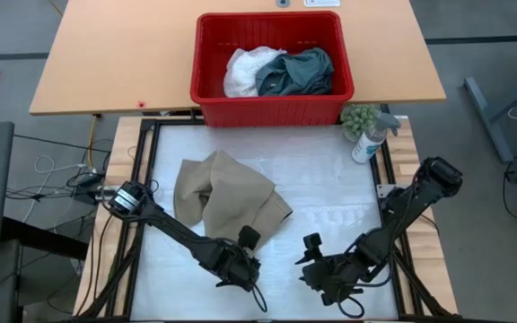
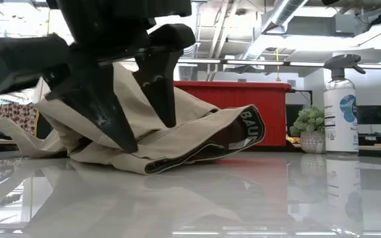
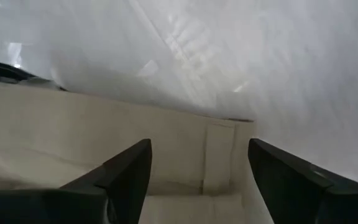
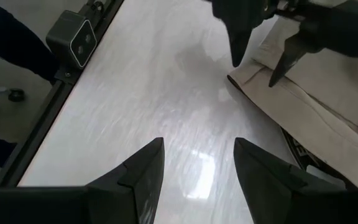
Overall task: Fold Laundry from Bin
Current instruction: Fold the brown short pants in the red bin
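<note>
The beige garment [image 1: 227, 197] lies crumpled on the desk [image 1: 330, 193]. The left pincer [image 1: 248, 244] stands spread just over its near edge, holding nothing. The right pincer [image 1: 311, 252], also spread, waits beside it.

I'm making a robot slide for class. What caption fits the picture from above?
Left gripper open over the beige garment; right gripper waits open beside it, more laundry in the red bin.

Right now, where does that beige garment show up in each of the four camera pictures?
High view: beige garment left of centre on the table, in front of the red bin.
Low view: crumpled heap behind the left end effector, bin behind it.
Left wrist view: fills the lower half.
Right wrist view: upper right corner.
Shared landmark: the left end effector poised over the garment's edge.
</note>
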